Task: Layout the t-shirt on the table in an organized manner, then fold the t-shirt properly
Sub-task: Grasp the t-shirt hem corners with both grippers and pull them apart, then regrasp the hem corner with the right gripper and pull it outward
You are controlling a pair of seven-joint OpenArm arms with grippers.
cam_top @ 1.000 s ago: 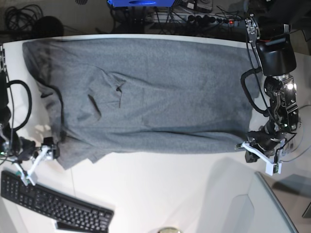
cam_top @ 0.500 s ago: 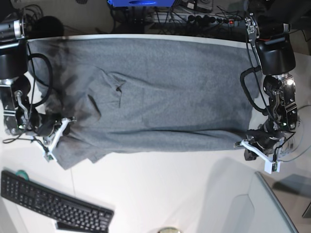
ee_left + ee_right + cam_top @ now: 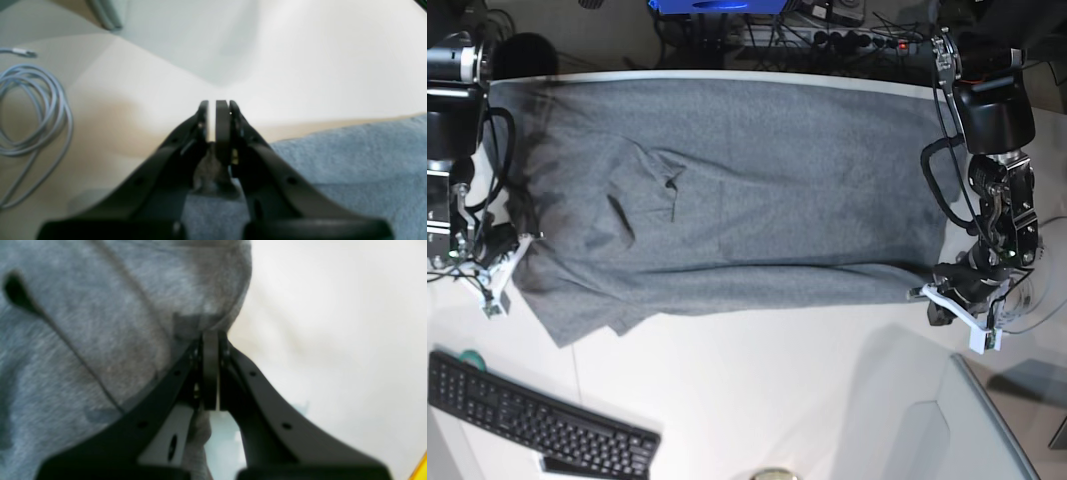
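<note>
The heather-grey t-shirt (image 3: 757, 190) lies spread across the far half of the white table (image 3: 757, 400), with a wrinkled fold left of centre. My right gripper (image 3: 524, 243) is at the shirt's left edge. In the right wrist view it (image 3: 210, 336) is shut on a fold of the t-shirt (image 3: 83, 323). My left gripper (image 3: 935, 300) sits at the shirt's near right corner. In the left wrist view its jaws (image 3: 217, 106) are almost closed, with a bit of grey fabric (image 3: 210, 170) pinched deep between them and the t-shirt (image 3: 350, 156) lying to the right.
A black keyboard (image 3: 537, 420) lies at the near left. A coiled grey cable (image 3: 30, 106) lies on the table's right end. Cables and a power strip (image 3: 847, 40) run behind the far edge. A grey panel (image 3: 987, 420) stands at the near right.
My right gripper has moved from beside the keyboard up to the shirt's left edge and drawn that edge leftwards. My left gripper has stayed at the near right corner.
</note>
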